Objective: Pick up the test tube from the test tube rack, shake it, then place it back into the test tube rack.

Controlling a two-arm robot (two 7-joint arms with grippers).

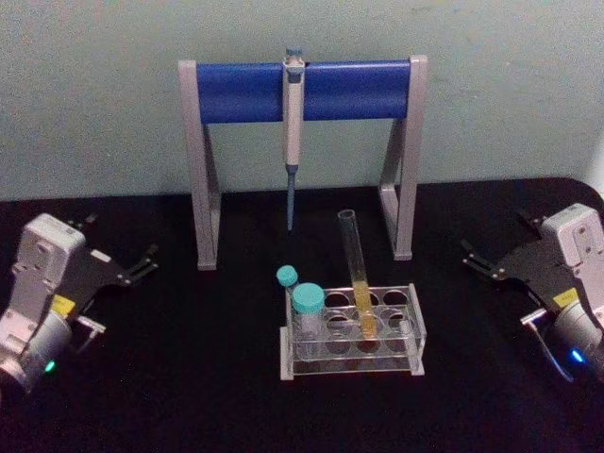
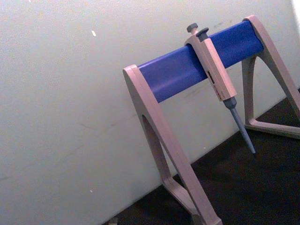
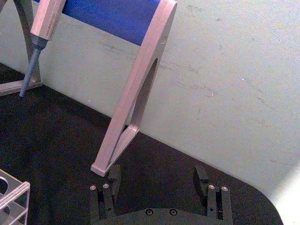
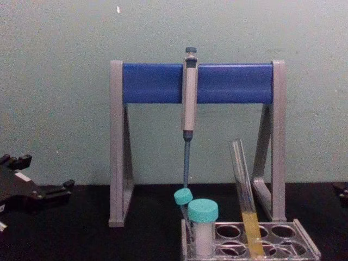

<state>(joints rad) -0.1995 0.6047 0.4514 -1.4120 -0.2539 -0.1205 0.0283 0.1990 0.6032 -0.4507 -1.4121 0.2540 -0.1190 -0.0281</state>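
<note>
Black tabletop with a low clear test tube rack at front centre. Standing in a hole near the rack's middle, row hard to tell: the test tube, uncapped, yellow-orange liquid in its lower part, leaning with its mouth tipped toward the rack's left rear. At the rack's left end, a wide teal-capped vial and a thin teal-capped tube. Behind the rack, a grey-and-blue pipette stand with a pipette hanging tip-down. Well to the left of the rack, the left gripper, fingers spread and empty. Well to the right of the rack, the right gripper, fingers wide apart and holding nothing. Step in hand, judging from this layout: reaching for the tube, not yet touched. Probably best done with the right gripper, coming in from the rack's open right side, away from the capped vessels. Match the tube's lean and close on bare glass above the rack and above the liquid line, firmly but gently, given thin, slippery glass. Lift along the tube's own axis until free of the hole, staying clear of the pipette tip behind the rack. Keep the open mouth upward during shaking to avoid spilling.
</note>
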